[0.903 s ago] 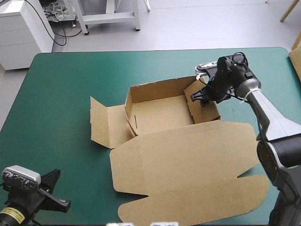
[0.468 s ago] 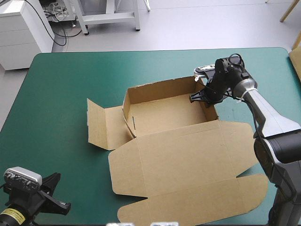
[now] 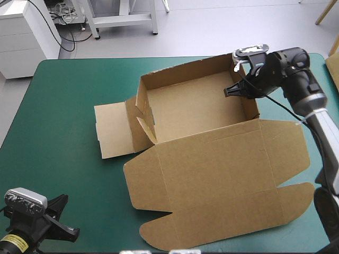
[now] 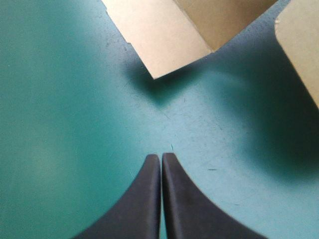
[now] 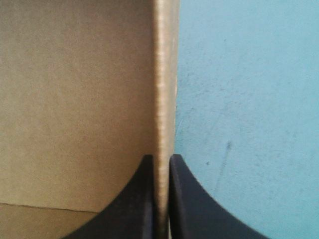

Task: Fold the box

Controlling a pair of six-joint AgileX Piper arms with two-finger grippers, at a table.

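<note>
The brown box (image 3: 212, 164) stands as an open tray: back, left and right walls are up and the wide lid slopes down toward the front. One side flap (image 3: 114, 129) sticks out at its left. My right gripper (image 3: 233, 91) is shut on the box's right wall, one finger inside the tray and one outside. The right wrist view shows the wall's edge (image 5: 164, 74) running straight up from between the black fingers (image 5: 144, 199). My left gripper (image 3: 71, 228) rests shut at the table's front left corner. In its wrist view the flap's corner (image 4: 159, 35) lies ahead of it.
The teal-green cover (image 3: 63, 106) is bare to the left of the box and along the far edge. A rounded corner of the lid (image 4: 304, 45) shows ahead of the left gripper, off to one side. The lid's front edge reaches near the table's front right.
The right gripper closed on the right wall and moved up, lifting the box with it. The tray end now sits higher. The left arm stayed put.
</note>
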